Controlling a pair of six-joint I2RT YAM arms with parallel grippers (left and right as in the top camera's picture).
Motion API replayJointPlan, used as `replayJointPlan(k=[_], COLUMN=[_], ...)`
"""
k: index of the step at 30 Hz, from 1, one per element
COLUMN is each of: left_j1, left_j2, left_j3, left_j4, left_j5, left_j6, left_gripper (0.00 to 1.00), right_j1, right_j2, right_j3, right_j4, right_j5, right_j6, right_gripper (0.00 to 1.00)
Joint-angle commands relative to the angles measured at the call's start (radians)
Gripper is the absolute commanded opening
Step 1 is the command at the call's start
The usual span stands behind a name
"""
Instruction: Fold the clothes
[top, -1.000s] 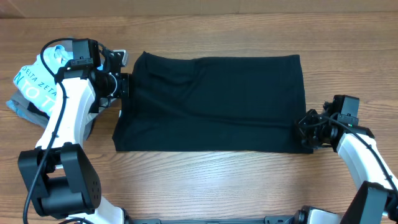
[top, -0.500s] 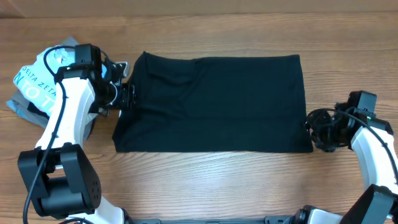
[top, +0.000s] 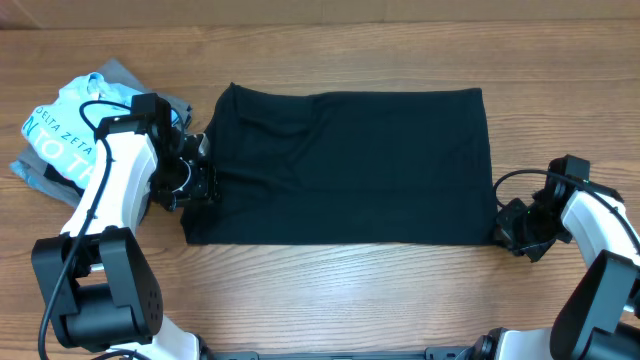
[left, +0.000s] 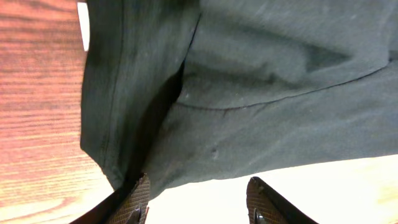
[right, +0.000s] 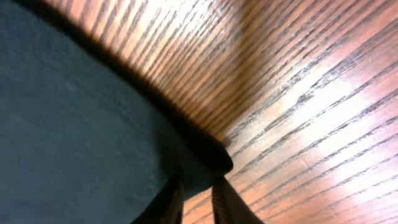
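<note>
The black T-shirt (top: 340, 165) lies flat on the table as a wide rectangle. My left gripper (top: 200, 185) is at the shirt's left edge, near the front left corner. In the left wrist view its fingers (left: 199, 202) are open, with the shirt's folded edge (left: 186, 112) just ahead of them and nothing between them. My right gripper (top: 512, 232) is at the shirt's front right corner. In the right wrist view its fingers (right: 199, 196) are slightly open and closing at that corner of the black fabric (right: 81, 124).
A light-blue tee with white lettering (top: 55, 125) lies crumpled at the far left on top of grey garments (top: 30, 172), close behind my left arm. Bare wooden table (top: 340, 290) surrounds the shirt.
My left gripper has slid toward the front along the shirt's left edge. My right gripper has moved out and forward to the front right corner and is about to grip it.
</note>
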Motion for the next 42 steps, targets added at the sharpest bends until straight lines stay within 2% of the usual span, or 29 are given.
replayJointPlan(k=[1, 3, 5, 8, 9, 11, 14, 17, 22, 27, 29, 36, 38, 40, 42], left_j1=[0.0, 0.0, 0.0, 0.0, 0.0, 0.0, 0.0, 0.0, 0.0, -0.001, -0.001, -0.013, -0.042, -0.074, -0.087], left_j2=[-0.013, -0.013, -0.013, -0.013, -0.013, -0.013, -0.013, -0.013, -0.013, -0.012, -0.012, -0.012, -0.011, -0.011, -0.011], left_j3=[-0.014, -0.014, -0.014, -0.014, -0.014, -0.014, -0.014, -0.014, -0.044, -0.158, -0.172, -0.176, -0.186, -0.201, -0.208], left_j4=[0.005, 0.005, 0.005, 0.01, 0.012, 0.011, 0.01, 0.018, 0.071, 0.154, 0.178, 0.241, 0.254, 0.273, 0.278], left_j5=[-0.031, -0.051, -0.068, -0.068, -0.068, -0.075, -0.075, -0.071, -0.061, 0.137, 0.175, 0.164, 0.113, 0.025, 0.007], left_j6=[-0.026, -0.033, -0.033, -0.033, -0.033, -0.033, -0.033, -0.032, -0.032, 0.051, 0.076, 0.124, 0.138, 0.136, 0.136], left_gripper=[0.54, 0.55, 0.55, 0.56, 0.56, 0.56, 0.57, 0.61, 0.61, 0.57, 0.57, 0.64, 0.64, 0.56, 0.54], right_j1=[-0.005, -0.004, -0.004, -0.003, -0.003, -0.011, -0.036, -0.049, -0.049, -0.049, -0.049, -0.049, -0.049, -0.049, -0.049], right_j2=[0.003, 0.003, 0.003, 0.003, 0.003, 0.003, 0.002, 0.001, 0.001, 0.001, 0.001, 0.001, 0.001, 0.001, 0.001], right_j3=[-0.005, -0.005, -0.008, -0.048, -0.07, -0.099, -0.073, -0.039, -0.027, -0.027, -0.027, -0.027, -0.027, -0.027, -0.027], right_j4=[0.049, 0.039, 0.003, 0.046, 0.072, 0.102, 0.065, 0.025, 0.011, 0.001, 0.002, 0.005, 0.015, 0.025, 0.029], right_j5=[0.037, 0.029, 0.026, 0.022, 0.022, 0.035, 0.101, 0.108, 0.093, 0.089, 0.082, 0.081, 0.061, 0.051, 0.051], right_j6=[0.002, 0.006, 0.005, 0.006, 0.011, 0.029, 0.029, 0.029, 0.029, 0.029, 0.029, 0.028, 0.028, 0.028, 0.028], right_gripper=[0.04, 0.04, 0.38, 0.41, 0.36, 0.04, 0.04, 0.04, 0.04, 0.04, 0.04, 0.04, 0.04, 0.04, 0.04])
